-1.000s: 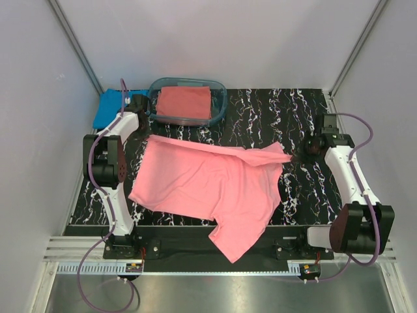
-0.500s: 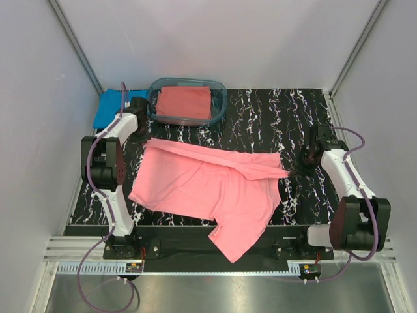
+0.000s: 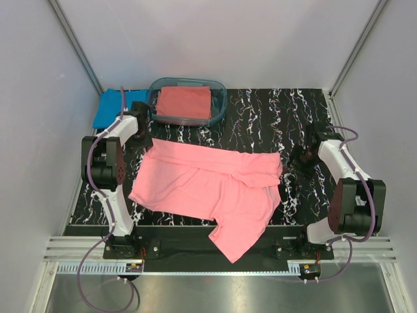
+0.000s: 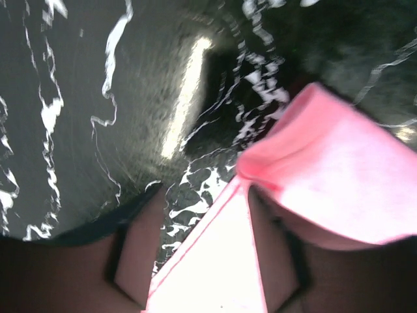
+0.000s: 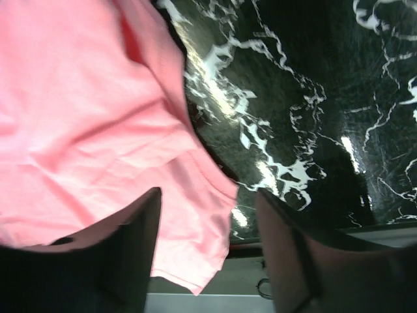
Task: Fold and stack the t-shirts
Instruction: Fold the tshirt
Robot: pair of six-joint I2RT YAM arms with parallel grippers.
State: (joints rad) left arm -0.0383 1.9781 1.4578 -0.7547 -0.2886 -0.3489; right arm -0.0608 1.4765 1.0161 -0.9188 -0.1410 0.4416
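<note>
The pink t-shirt [image 3: 215,189] lies on the table [image 3: 260,117], its far edge newly folded over. The right hand [image 3: 294,158] has let go, fingers apart; the left hand [image 3: 142,134] has let go of the far-left corner too.

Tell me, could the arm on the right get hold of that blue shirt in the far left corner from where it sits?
Probably not. The blue shirt lies at the far left corner, beyond the left arm, while the right gripper sits at the pink shirt's right edge, with the tub also between.

Black white-veined marble tabletop [image 3: 260,117] between plain pale grey walls [image 3: 221,39].
</note>
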